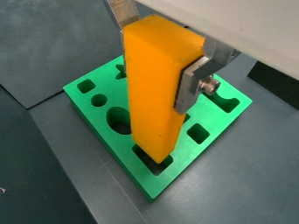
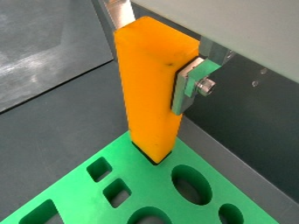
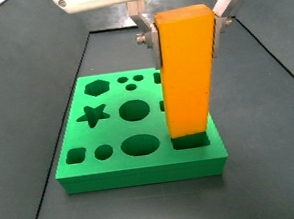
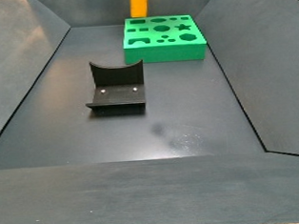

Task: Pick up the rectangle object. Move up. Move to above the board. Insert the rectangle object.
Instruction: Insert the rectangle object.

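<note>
Fixture (image 4: 117, 87) upright on dark floor, well apart from other objects.

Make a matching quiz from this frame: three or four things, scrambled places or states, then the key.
Things:
1. rectangle object
2. board
3. fixture
4. gripper

States:
A. dark, standing alone on the floor
B. green, lying flat, full of cut-outs
C. upright, lower end at a rectangular hole
D. fingers clamped on the orange block

Pairs: 1-C, 2-B, 3-A, 4-D
</note>
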